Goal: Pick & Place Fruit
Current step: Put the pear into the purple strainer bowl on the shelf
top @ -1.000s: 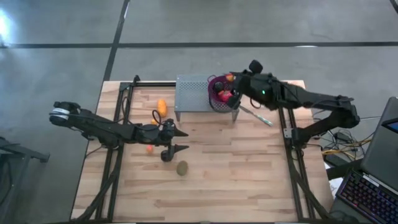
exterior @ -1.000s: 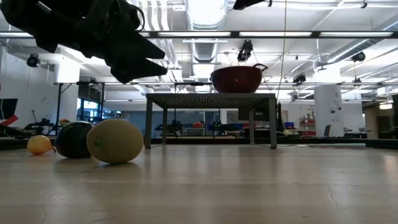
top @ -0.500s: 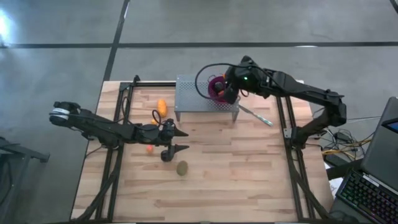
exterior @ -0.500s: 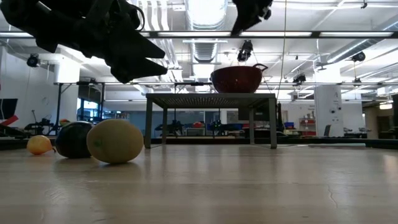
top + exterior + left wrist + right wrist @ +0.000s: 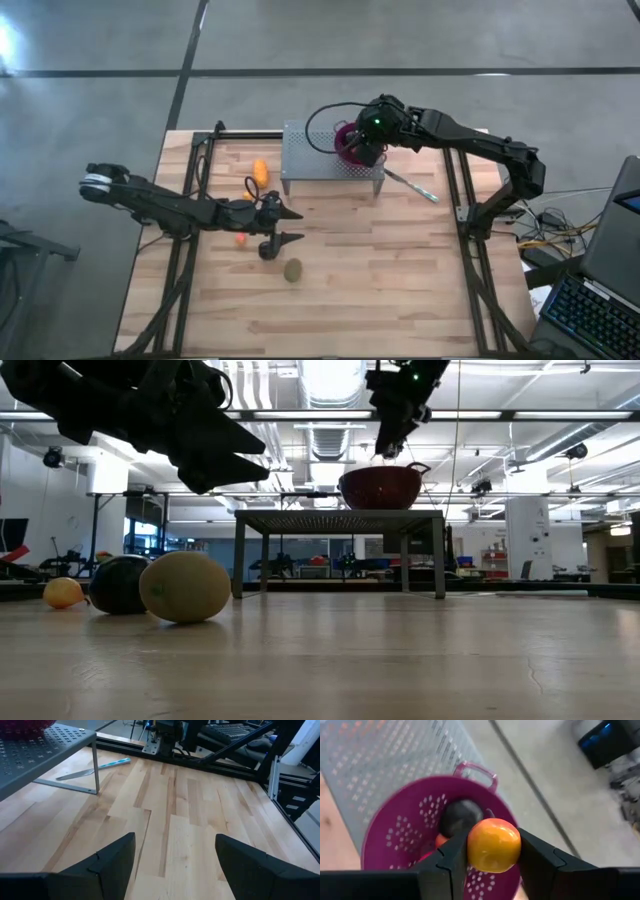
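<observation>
right claw (image 5: 492,852): I pinch orange ball (image 5: 493,845) across its middle, above purple bowl (image 5: 395,805) | feel: likely light, hard, slick, could roll | left claw (image 5: 172,862): spread, empty, over worktop (image 5: 200,810)

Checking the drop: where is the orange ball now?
Right wrist view: the orange ball sits clamped in the right gripper, directly above the purple bowl on the grey rack.

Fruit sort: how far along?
Done: a near-black fruit and a red one already lie in the purple bowl on the grey perforated stand. In hand: the right tool holds an orange ball above the bowl. Left: an elongated orange fruit, a small orange-red ball, a dark round and a brown-green oval on the table, near the open left tool.
</observation>
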Available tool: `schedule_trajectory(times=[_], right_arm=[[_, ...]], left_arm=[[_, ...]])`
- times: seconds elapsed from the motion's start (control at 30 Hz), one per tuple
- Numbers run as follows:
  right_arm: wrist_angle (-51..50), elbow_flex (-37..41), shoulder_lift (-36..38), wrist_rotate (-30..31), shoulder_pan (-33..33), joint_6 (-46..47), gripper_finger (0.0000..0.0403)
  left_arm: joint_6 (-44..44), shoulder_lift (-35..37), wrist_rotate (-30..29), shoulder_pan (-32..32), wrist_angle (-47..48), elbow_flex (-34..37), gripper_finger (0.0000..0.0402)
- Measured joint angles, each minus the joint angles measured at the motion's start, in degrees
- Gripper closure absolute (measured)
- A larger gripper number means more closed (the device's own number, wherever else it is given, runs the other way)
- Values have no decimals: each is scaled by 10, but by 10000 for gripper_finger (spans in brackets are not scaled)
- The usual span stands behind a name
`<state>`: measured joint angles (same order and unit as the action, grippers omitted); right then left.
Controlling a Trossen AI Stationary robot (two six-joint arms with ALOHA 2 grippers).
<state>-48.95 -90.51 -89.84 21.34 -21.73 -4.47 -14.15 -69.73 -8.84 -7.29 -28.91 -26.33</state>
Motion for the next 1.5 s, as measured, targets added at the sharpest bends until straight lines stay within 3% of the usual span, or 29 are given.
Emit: schedule_trajectory(times=[0.33, 0.7, 0.97, 1.27, 1.5], right_arm=[[-62, 6, -3, -9, -9, 27, 244], [-37, 26, -19, -30, -11, 28, 265], [-32, 27, -37, -34, -14, 28, 243], [-31, 27, -47, -34, -14, 28, 265], [-34, 27, -47, -34, -14, 30, 241]], left_arm=[[0, 0, 0, 0, 0, 1, 122], [-7, 0, 0, 0, 0, 1, 122], [-8, 0, 0, 0, 0, 1, 122], [-8, 0, 0, 0, 0, 1, 122], [-8, 0, 0, 0, 0, 1, 122]])
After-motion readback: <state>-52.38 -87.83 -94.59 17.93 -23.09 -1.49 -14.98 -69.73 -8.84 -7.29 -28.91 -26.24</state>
